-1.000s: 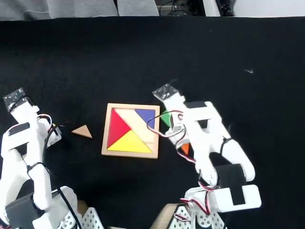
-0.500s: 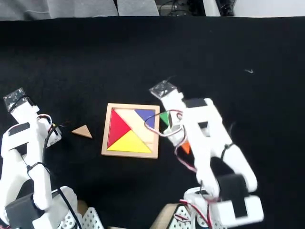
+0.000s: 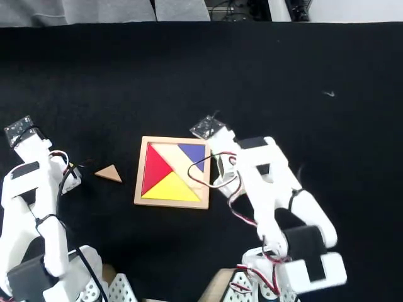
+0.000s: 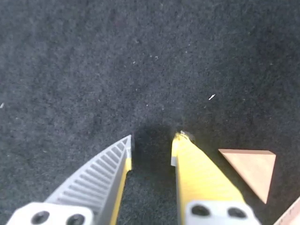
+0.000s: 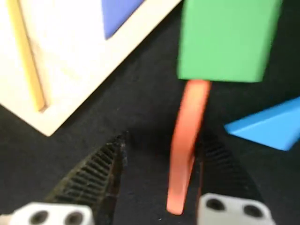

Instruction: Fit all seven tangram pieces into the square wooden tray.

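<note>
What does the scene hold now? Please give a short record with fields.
tray: red piece, yellow piece, dark blue piece inside
wooden triangle: on the table beside the tray, apart from it
left tool: open, near the wooden triangle
right tool: open, orange piece between its fingers
green piece, light blue piece: outside the tray

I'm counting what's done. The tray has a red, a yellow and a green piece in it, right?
Not green: the third one is blue. The high view shows the tray holding a red triangle, a yellow triangle and a blue piece; the right wrist view shows the green piece outside it.
</note>
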